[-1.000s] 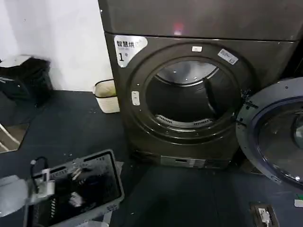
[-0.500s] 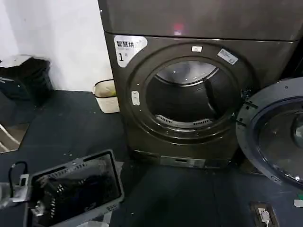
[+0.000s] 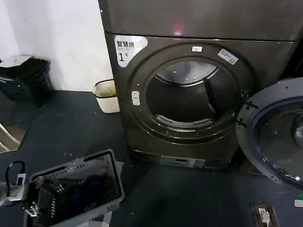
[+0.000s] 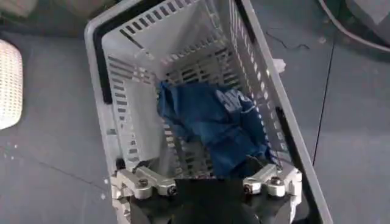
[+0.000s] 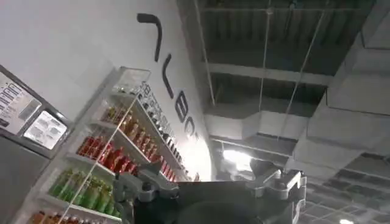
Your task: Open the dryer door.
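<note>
The dryer is a dark grey-brown front loader with a white label marked "1" and a pink light. The dryer door stands swung out to the right, its grey inner face toward me, and the round drum mouth is uncovered. My left gripper is low at the left edge, beside the near corner of a grey basket and far from the door. In the left wrist view the left gripper hangs over that basket. The right gripper points up at a ceiling.
The grey slotted laundry basket lies on the dark floor at front left with a blue garment in it. A small white waste bin stands by the dryer's left side. A black bin sits at far left.
My left arm has drawn back to the left, from over the basket's edge to the picture's lower left border. The door and basket have not moved.
</note>
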Controlling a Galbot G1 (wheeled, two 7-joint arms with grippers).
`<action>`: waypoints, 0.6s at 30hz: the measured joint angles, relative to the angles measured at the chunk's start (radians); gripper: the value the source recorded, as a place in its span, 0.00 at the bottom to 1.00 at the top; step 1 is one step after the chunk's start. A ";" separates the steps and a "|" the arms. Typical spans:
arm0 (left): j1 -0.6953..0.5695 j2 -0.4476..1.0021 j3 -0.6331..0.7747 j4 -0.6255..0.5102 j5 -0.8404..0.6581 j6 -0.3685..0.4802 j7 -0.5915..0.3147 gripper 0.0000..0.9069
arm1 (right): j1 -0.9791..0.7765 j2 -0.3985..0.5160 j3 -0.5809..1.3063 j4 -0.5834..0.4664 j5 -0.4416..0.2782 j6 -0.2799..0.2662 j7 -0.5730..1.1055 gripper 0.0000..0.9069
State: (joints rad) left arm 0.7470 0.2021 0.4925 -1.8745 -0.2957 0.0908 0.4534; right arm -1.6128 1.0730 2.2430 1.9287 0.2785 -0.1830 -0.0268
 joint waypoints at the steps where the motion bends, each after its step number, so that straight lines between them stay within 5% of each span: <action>1: 0.000 0.000 0.000 0.000 0.005 0.002 0.009 1.00 | 0.001 0.001 0.000 0.001 0.000 0.000 0.000 1.00; 18: -0.009 0.000 -0.001 -0.009 0.038 0.000 0.021 1.00 | -0.001 0.018 0.005 0.005 0.000 0.006 -0.004 1.00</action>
